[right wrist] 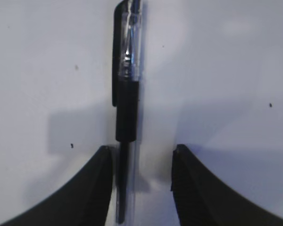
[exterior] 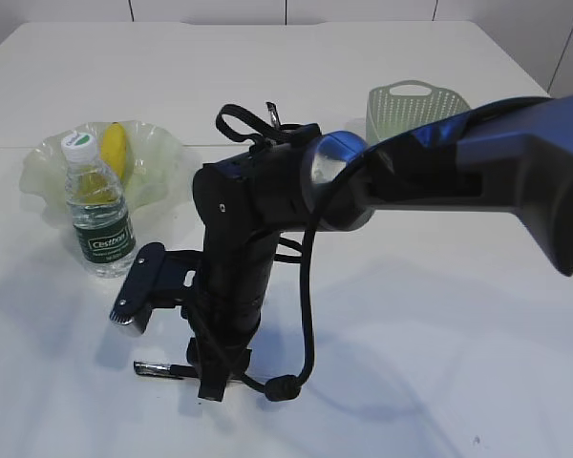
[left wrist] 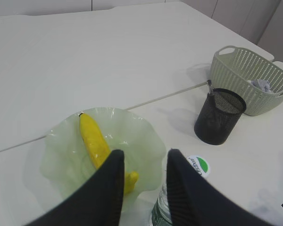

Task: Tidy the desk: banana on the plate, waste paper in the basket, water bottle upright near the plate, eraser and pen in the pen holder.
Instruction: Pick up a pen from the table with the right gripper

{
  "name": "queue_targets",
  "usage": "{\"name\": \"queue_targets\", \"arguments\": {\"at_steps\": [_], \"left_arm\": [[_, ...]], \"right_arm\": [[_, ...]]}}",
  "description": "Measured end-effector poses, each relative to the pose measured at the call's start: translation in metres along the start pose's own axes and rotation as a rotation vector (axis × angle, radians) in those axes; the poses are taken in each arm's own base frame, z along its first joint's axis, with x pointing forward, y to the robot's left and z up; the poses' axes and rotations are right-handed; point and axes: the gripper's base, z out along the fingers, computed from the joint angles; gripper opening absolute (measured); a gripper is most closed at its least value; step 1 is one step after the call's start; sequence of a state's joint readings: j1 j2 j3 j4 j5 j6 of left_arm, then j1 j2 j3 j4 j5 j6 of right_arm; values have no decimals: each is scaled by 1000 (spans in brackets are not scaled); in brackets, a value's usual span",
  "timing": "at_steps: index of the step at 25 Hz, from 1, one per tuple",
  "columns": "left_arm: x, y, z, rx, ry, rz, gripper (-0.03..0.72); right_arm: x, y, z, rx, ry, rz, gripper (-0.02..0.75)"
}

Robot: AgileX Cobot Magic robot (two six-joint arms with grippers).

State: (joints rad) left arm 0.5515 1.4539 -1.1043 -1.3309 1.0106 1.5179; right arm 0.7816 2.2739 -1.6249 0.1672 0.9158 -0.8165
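Between the spread fingers of the right gripper, the pen lies flat on the table, pointing toward twelve o'clock and hugging the nine o'clock finger, so an off-centre close could roll it away, while the left gripper hangs open, empty.

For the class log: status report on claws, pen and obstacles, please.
Right claw open, straddling pen flat on table. Left claw open, empty, held back from plate. Nothing blocking pen.
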Motion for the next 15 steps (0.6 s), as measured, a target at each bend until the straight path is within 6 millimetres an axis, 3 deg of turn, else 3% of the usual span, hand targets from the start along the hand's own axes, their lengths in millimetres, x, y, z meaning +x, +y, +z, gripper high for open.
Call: {"name": "queue_targets", "arguments": {"at_steps": [8,15], "left_arm": [[0,-1,0,7,0,-5,214],[0,-1,0,7,0,-5,214]], "right_arm": [[-5,3,1,0,22,35,317],[-29,7,-2,9,-14,3,317]]}}
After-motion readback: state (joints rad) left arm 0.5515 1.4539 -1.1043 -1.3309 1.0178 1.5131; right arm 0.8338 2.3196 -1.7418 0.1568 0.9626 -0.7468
